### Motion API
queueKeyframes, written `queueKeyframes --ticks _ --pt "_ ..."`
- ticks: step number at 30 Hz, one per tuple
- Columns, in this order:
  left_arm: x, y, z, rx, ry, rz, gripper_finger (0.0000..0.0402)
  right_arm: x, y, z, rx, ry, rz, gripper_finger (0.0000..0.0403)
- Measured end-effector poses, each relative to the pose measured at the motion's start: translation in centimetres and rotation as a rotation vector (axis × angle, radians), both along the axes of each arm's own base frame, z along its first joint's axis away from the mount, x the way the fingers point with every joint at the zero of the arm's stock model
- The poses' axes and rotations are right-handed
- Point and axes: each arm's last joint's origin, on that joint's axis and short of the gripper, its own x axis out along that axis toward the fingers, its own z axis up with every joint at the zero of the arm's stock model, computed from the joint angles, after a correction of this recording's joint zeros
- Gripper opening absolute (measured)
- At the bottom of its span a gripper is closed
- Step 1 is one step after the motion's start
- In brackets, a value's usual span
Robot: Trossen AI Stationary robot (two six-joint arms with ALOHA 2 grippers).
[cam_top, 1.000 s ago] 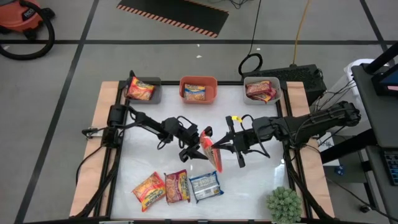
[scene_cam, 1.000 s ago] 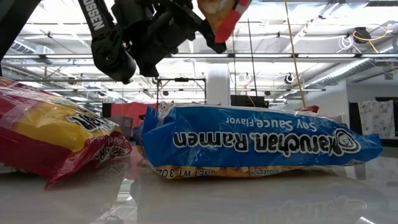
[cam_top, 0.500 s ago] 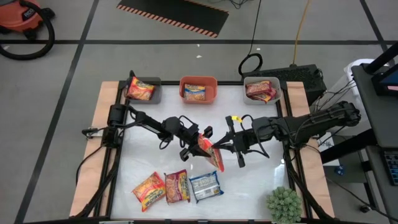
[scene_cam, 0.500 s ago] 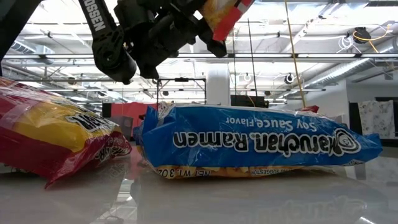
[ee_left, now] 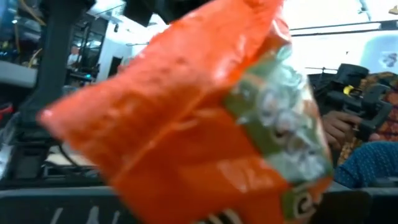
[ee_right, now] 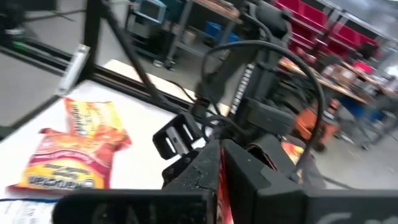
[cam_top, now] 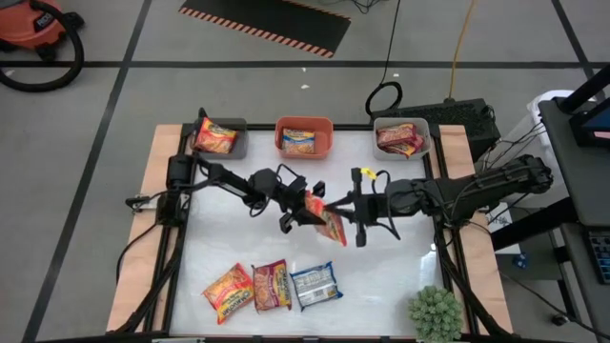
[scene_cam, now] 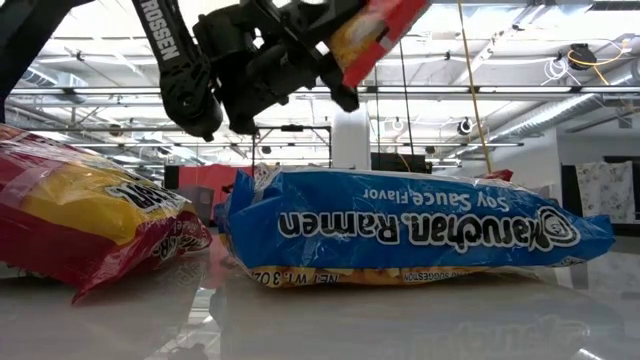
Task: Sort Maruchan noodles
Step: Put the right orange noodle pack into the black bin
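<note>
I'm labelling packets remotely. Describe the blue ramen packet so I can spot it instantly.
On the white table, look at the near edge, where three flat packets lie in a row. The blue plastic ramen packet is the rightmost, beside a red one; it is the only blue one.

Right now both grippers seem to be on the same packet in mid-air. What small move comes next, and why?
Probably open the right gripper and back it off. The orange packet hangs above the table between both arms, and the left gripper is clamped on its other end, so this looks like a handover. Once freed, the left arm could likely carry it to one of the grey bins, whose packets look similar.
</note>
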Motion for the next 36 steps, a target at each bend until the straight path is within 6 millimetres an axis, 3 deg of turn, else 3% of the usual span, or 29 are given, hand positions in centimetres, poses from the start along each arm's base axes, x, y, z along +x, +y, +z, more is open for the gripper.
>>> queueKeyframes --ticks 9,16,23,36 --pt "0.1 1.3 -0.6 -0.010 0.077 0.010 0.0133 -0.2 -0.2 0.2 0.040 -0.007 -0.070 0.0085" --pt "0.3 1.3 -1.3 0.022 0.129 0.026 0.0127 -1.6 -0.6 1.2 0.072 -0.032 -0.103 0.0133" --pt "0.3 2.2 -1.4 0.005 0.150 0.045 0.0127 -3.0 -0.8 1.9 0.124 -0.030 -0.107 0.0140" --pt "-0.4 5.7 -1.1 -0.057 0.249 0.095 0.0127 -3.7 -0.9 1.6 0.161 0.025 -0.119 0.0137"
